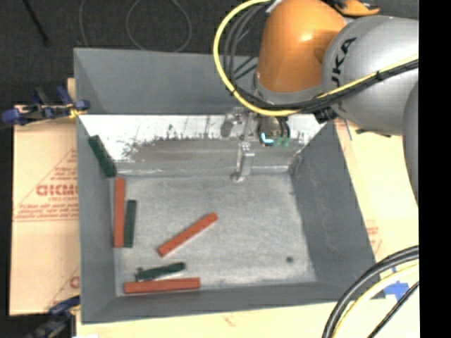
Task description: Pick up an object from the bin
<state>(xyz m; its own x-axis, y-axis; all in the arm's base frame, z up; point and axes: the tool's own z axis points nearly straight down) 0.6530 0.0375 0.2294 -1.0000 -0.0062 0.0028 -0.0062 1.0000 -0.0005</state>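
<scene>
Because every place below is given from it, start with the slanted orange-red stick (187,234), which lies alone near the middle of the floor of a grey metal bin (331,210).

Far up and left of it, a dark green stick (102,157) leans along the left wall. Left of it, an upright orange-red stick (118,212) lies flat with a shorter dark green stick (130,222) touching its right side. Below and a little left of it, a dark green bar (161,271) lies just above a level orange-red bar (162,285), the two near or touching at the front wall. The bin holds nothing else that can be made out.

Up and right of the slanted stick, the end effector (242,167) hangs by the back wall over bare floor. Whether it is open or closed cannot be told, and nothing is seen in it.

The sticks look thin, stiff and light, possibly crayons or plastic rods, though the material is unclear. The slanted stick seems the easiest pick, being nearest and free on all sides. It would best be taken across its narrow width at mid-length, so it does not tip. Its surface may be smooth and could slip in a weak grip.
</scene>
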